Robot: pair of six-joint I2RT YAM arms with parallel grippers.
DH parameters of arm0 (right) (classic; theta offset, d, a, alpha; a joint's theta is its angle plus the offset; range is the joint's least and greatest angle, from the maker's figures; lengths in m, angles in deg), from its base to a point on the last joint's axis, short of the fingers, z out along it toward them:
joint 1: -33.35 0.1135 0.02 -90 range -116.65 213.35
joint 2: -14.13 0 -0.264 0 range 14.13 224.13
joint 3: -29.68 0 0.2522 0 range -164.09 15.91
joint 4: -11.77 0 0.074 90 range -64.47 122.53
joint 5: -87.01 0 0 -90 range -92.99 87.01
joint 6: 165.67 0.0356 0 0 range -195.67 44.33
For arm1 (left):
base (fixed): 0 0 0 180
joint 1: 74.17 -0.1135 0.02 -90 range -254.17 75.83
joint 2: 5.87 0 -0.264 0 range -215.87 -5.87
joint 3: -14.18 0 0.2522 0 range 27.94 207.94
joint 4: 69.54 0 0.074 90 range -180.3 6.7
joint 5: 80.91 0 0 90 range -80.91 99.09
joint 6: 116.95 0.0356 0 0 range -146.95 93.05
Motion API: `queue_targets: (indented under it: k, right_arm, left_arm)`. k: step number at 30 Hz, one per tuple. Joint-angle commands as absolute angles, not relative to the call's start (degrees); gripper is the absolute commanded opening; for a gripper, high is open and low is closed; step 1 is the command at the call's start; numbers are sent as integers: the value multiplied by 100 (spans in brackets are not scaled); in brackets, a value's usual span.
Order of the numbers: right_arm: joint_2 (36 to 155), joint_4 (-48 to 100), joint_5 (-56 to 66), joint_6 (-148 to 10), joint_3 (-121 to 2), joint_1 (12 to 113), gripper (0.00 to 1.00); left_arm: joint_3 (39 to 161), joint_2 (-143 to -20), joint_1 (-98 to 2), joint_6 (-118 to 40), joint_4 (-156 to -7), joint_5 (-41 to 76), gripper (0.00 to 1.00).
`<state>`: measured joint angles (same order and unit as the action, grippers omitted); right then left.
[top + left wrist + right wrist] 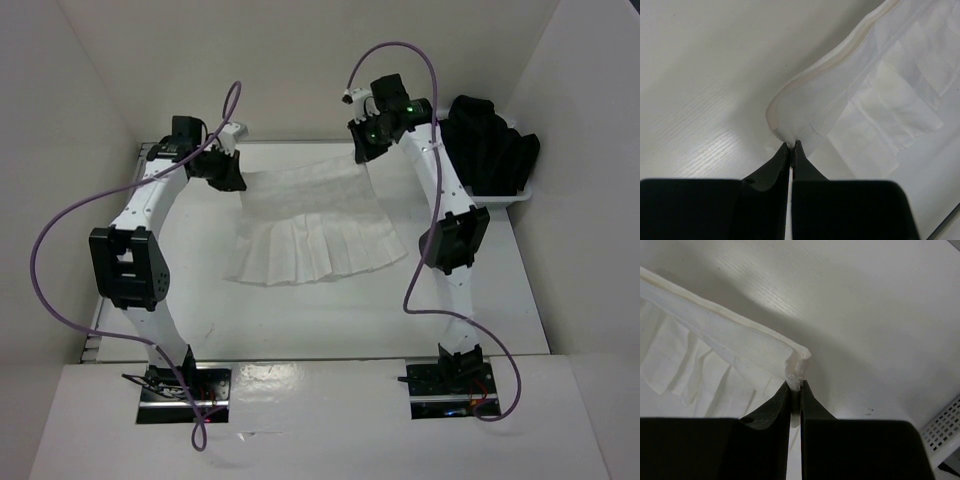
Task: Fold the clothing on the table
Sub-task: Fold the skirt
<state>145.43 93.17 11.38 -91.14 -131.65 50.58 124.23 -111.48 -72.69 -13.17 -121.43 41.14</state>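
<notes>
We see the left gripper (791, 145) clenched on one waistband corner of the skirt (315, 225), its jaws pressed together with cloth between them. The waistband is stretched between both grippers over the far part of the table (300, 320), and the pleated hem lies fanned out on the surface nearer us. The right gripper (795, 384) pinches the other waistband corner. At far right we find black garments (490, 140) in a basket (512, 200).

Black bulky garments (488, 143) heaped in a small white plastic basket (512, 201), far right, against the white wall (590, 120).
</notes>
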Motion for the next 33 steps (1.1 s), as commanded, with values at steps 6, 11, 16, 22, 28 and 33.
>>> queue_targets:
  k: [6, 11, 16, 22, 28, 33]
  right_arm:
    - [13210, 8926, 229, -9202, -11614, 5391, 0]
    - [12637, 8215, 17, -9255, -10100, 5514, 0]
    - [12277, 7757, -97, -9255, -8729, 5514, 0]
    - [12162, 7370, -299, -9308, -7884, 5514, 0]
    - [12214, 7256, -352, -9360, -7760, 5462, 0]
    - [12267, 7194, -414, -9413, -7760, 5409, 0]
  left_arm:
    - [11996, -10607, -7329, -964, -12303, 3977, 0]
    - [11627, -10414, -7276, -858, -12416, 3977, 0]
    - [11337, -10247, -7223, -753, -12531, 4081, 0]
    - [11038, -10045, -6951, -489, -12865, 4082, 0]
    - [10775, -9790, -6539, -278, -13401, 4082, 0]
    - [10415, -9526, -6134, -163, -13743, 4082, 0]
